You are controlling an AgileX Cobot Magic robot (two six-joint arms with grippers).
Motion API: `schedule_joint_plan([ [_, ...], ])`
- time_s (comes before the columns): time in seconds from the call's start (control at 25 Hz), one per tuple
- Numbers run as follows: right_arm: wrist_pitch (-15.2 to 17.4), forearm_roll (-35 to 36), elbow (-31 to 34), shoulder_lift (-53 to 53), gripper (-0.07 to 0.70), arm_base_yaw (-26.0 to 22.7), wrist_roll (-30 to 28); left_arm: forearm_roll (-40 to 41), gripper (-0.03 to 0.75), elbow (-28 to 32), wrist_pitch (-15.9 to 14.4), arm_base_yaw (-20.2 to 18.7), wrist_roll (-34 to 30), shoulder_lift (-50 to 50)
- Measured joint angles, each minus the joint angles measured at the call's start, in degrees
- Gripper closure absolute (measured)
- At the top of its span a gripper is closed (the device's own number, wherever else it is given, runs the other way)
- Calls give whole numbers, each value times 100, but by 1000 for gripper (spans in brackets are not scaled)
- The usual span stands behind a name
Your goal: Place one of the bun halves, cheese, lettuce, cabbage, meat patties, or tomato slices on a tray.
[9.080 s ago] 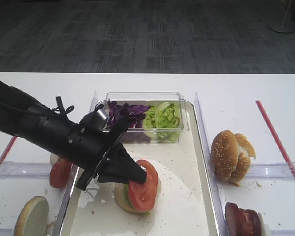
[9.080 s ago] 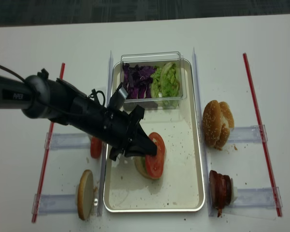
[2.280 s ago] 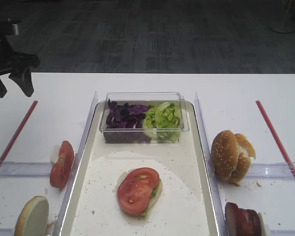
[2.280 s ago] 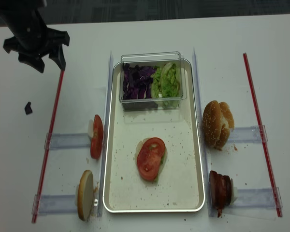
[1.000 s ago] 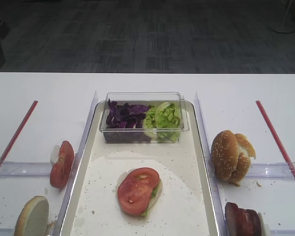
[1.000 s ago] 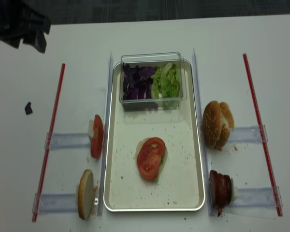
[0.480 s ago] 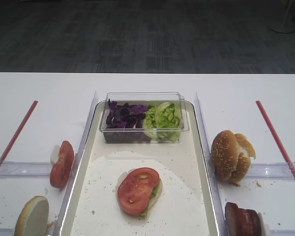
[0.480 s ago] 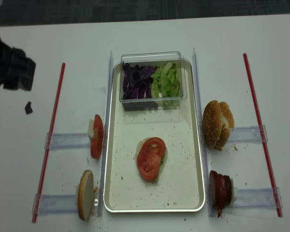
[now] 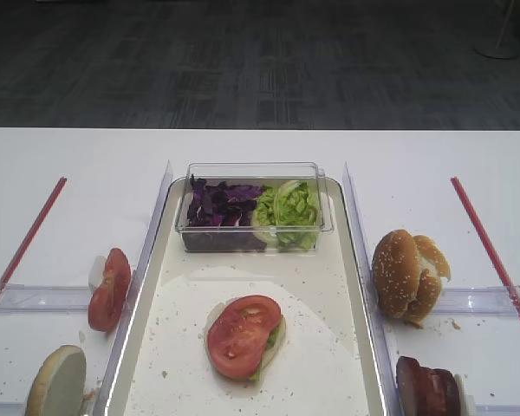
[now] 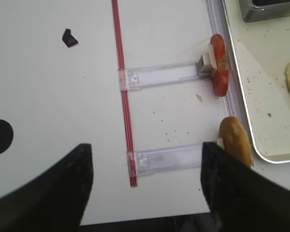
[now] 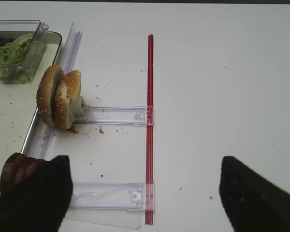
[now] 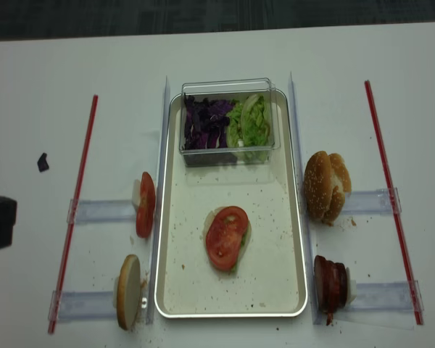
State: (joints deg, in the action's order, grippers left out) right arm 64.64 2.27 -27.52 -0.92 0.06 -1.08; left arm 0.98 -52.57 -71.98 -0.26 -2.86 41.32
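One tomato slice (image 12: 227, 238) lies flat on the tray (image 12: 286, 261).
Left gripper (image 10: 145, 188): jaws part open, holding nothing.

A white table (image 12: 29, 87) carries all items. Two red strips lie on it running near to far: one at the left (image 12: 74, 210), one at the right (image 12: 391, 196). Clear plastic holders lie flat across the surface, two on the left (image 12: 101, 212) (image 12: 83, 304) and two on the right (image 12: 373, 199) (image 12: 384, 296). A clear plastic box (image 12: 228, 87) stands at the far middle. A small dark scrap (image 12: 43, 162) lies far left, apart from everything. Beyond the table, dark patterned carpet (image 9: 260, 61) covers the floor.
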Motion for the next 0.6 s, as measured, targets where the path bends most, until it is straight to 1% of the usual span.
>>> schedule_joint_plan([
  [0.28, 0, 0, 0, 0, -2, 0, 0, 0, 275, 777, -46, 0, 98, -1567],
  [0.6, 0, 0, 0, 0, -2, 0, 0, -24, 275, 1656, -74, 0, 286, -2791],
])
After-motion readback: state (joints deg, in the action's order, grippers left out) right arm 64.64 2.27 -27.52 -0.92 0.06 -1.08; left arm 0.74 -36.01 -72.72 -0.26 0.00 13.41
